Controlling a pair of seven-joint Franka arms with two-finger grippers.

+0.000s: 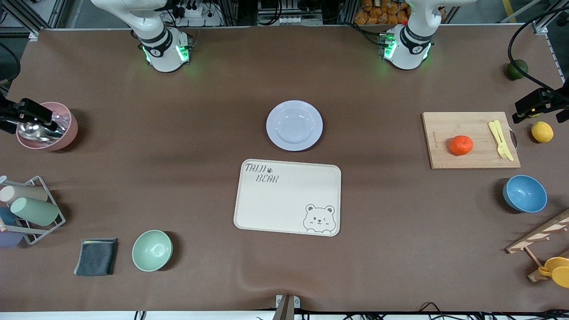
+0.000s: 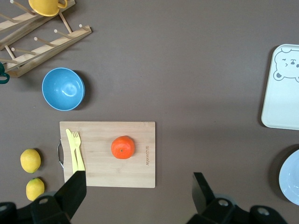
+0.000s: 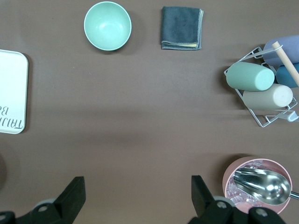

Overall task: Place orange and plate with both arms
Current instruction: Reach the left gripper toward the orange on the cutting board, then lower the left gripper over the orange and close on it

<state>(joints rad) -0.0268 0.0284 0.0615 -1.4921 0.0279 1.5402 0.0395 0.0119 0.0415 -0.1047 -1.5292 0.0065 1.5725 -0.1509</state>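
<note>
Here we see the orange sitting on the wooden cutting board toward the left arm's end of the table, beside a yellow fork. The plate lies mid-table, just farther from the front camera than the bear tray. The left gripper hangs spread over the board's edge; the right gripper hangs spread over bare table near the pink bowl.

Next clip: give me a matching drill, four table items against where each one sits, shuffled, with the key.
Items
1. orange
2. plate
3. spoon
4. cloth

Places
A. in the pink bowl
B. beside the mint bowl
C. on the cutting board
D. on the table, just farther from the front camera than the bear tray

Pairs: 1-C, 2-D, 3-A, 4-B
</note>
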